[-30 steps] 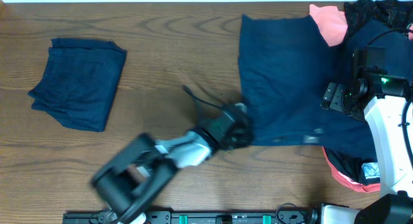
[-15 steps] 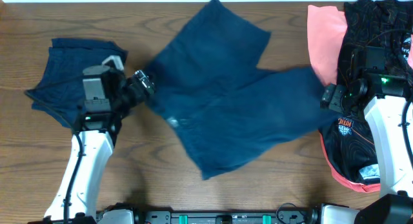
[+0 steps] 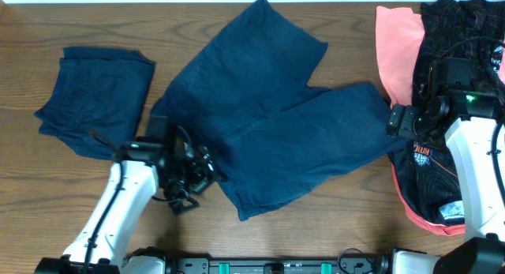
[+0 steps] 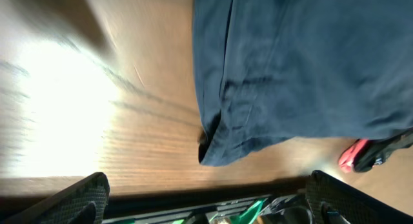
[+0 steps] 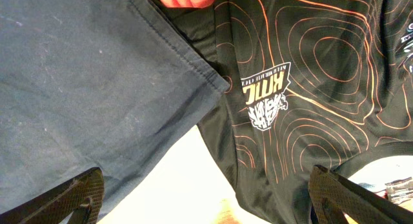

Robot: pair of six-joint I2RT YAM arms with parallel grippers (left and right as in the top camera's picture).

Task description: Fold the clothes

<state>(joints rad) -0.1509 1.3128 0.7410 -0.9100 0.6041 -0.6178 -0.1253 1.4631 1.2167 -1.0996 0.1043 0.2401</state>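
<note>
**Left gripper** (image 3: 192,178): the jaws are spread wide with nothing between them. In the left wrist view, both fingers sit at the lower corners of the frame. Bare table (image 4: 77,88) lies beneath them and off to one side. The navy shorts (image 3: 268,124) lie unfolded and flat on the table, ahead of this gripper and to its other side. The nearest hem corner lies just ahead of the gap between the fingers. In the overhead view the gripper sits at the lower-left edge of the shorts; whether it touches them cannot be told. The folded navy garment (image 3: 95,100) lies on the far side of the left arm, well apart from the gripper.

**Right gripper** (image 3: 397,121): the jaws are spread wide and hold nothing. It sits at the opposite end of the shorts, over the corner of one leg. In the right wrist view, navy cloth fills one side ahead of the fingers. The black garment (image 5: 310,88), marked with orange contour lines and a white logo, fills the other side, and the shorts corner overlaps its edge. The pink garment (image 3: 394,53) lies beyond the gripper, beside the black one.
</note>
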